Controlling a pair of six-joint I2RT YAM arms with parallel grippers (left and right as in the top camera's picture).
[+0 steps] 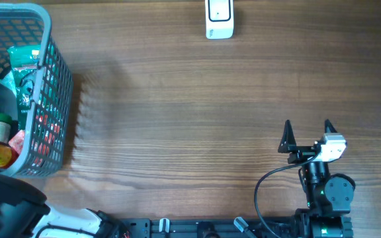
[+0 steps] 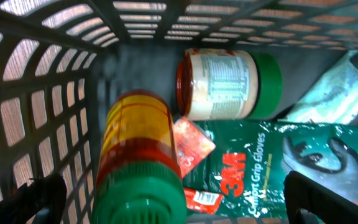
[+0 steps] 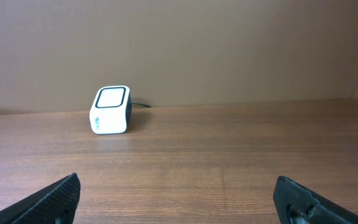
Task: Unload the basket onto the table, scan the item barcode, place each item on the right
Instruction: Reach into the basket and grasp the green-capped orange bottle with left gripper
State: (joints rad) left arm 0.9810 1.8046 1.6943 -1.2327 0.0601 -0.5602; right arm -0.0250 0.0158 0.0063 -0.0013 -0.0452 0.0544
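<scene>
The white barcode scanner (image 1: pixel 219 18) stands at the table's far edge; the right wrist view shows this scanner (image 3: pixel 110 110) ahead and to the left. Items lie in the grey basket (image 1: pixel 47 39): a bottle (image 2: pixel 138 155) with a red-and-yellow label and green cap, a green-lidded jar (image 2: pixel 229 84), a green glove pack (image 2: pixel 272 168) and red packets (image 2: pixel 191 143). My left gripper (image 2: pixel 179 208) hangs open inside the basket, its fingers wide on either side of the bottle's cap without touching it. My right gripper (image 1: pixel 307 129) is open and holds nothing, well above the bare table (image 3: pixel 179 205).
The basket's mesh wall (image 2: pixel 36 118) rises close on the left of my left gripper. The left arm's dark body (image 1: pixel 8 195) lies at the near left corner. Bare wood spreads between basket and scanner.
</scene>
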